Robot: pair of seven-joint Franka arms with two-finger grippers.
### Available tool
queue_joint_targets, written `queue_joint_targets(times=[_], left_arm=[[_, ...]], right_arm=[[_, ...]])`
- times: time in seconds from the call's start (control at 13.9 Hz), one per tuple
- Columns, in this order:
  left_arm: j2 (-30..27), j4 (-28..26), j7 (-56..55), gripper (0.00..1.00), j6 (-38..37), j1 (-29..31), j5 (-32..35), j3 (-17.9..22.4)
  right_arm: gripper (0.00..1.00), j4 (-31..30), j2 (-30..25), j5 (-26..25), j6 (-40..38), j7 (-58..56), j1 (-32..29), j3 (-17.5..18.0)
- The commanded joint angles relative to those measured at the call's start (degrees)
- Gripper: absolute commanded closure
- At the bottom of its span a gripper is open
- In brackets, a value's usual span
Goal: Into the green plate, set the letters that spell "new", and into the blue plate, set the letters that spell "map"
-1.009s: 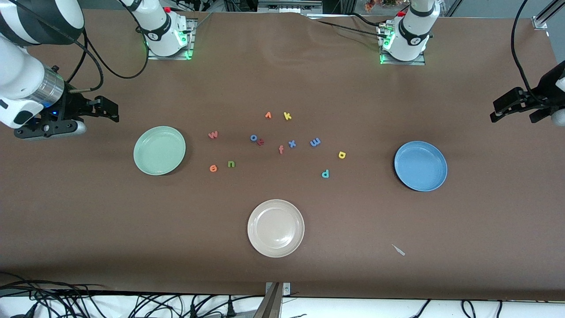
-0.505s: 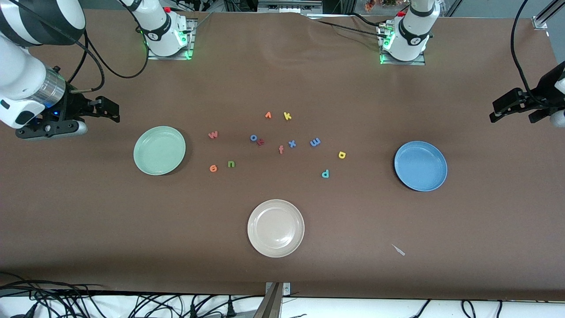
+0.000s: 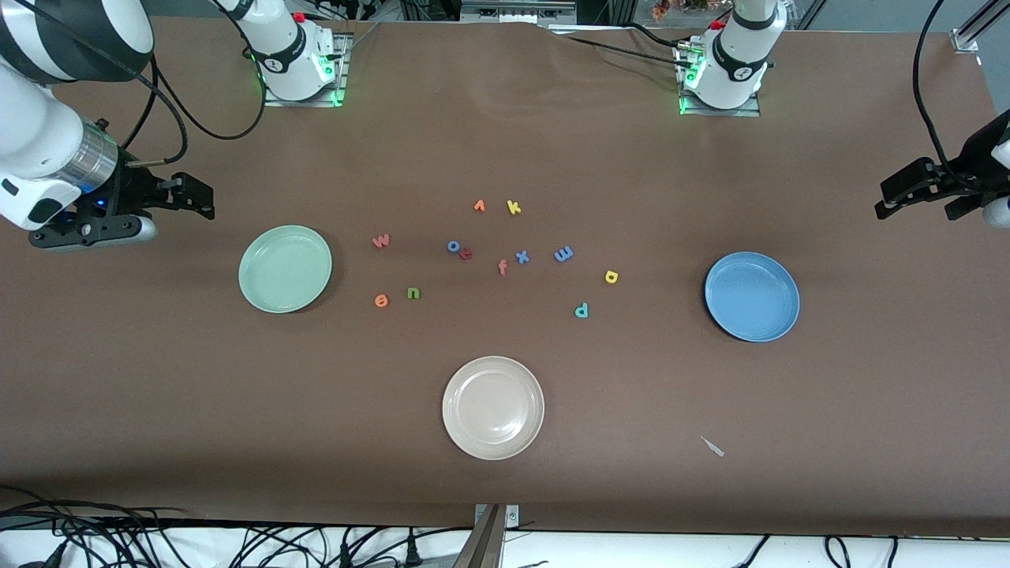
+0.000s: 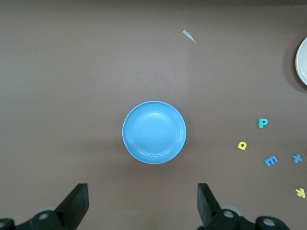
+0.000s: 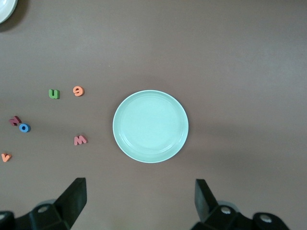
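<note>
— Hovering wide at both ends, then? Where are the grippers?

— Yes. Right gripper (image 3: 193,199) is up over the worktop by the right arm's end edge, jaws spread, nothing between them. Left gripper (image 3: 915,193) hangs over the left arm's end edge, jaws spread and bare too. Both arms wait.

— And the plates?

— Green plate (image 3: 285,268) sits toward the right arm's end, nothing in it; the right wrist view looks straight down on it (image 5: 150,126). Blue plate (image 3: 752,296) sits toward the left arm's end, also bare inside (image 4: 154,132). A cream plate (image 3: 493,407) lies near the worktop's front edge, midway along.

— The letters for "new"?

— All on the worktop, just beside the green plate: pink w (image 3: 381,241), orange e (image 3: 382,300) nearer the camera, green n (image 3: 413,293) next to it.

— And "map"?

— Loose in the middle, closer to the blue plate: blue m (image 3: 563,254), yellow a (image 3: 611,276), teal p (image 3: 581,310) nearest the front edge.

— Anything else in the mix?

— Blue o (image 3: 454,246) touching a dark red letter (image 3: 466,253), a salmon f (image 3: 503,267), blue x (image 3: 521,256), yellow k (image 3: 514,207), a small orange wedge (image 3: 479,206). A pale scrap (image 3: 712,446) lies near the front edge.
</note>
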Motion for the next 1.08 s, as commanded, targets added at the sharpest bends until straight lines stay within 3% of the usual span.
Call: queue_joint_targets(times=[0.0, 0.29, 0.5, 0.87, 1.01], left_arm=[[0.3, 1.19, 1.14, 0.0, -0.77, 0.5, -0.23, -0.21], [0.57, 1.1, 1.23, 0.0, -0.68, 0.32, -0.5, -0.21], [0.57, 1.01, 0.88, 0.0, -0.51, -0.12, -1.11, -0.29], [1.53, 1.28, 1.23, 0.0, -0.15, 0.24, -1.11, -0.21], [1.18, 1.19, 1.14, 0.0, -1.02, -0.12, -0.85, -0.47]], right_arm=[[0.0, -0.8, -1.19, 0.04, -0.01, -0.56, -0.08, 0.05], [0.0, -2.46, -1.02, 0.48, 1.31, -0.56, 0.01, 1.01], [0.0, -9.21, -1.63, 2.22, 8.48, -0.56, 0.01, 2.16], [0.0, -21.78, -0.76, 3.64, 23.6, 0.84, 0.01, 7.95], [0.0, -27.76, -0.32, 3.64, 31.33, 5.91, 0.01, 12.25]])
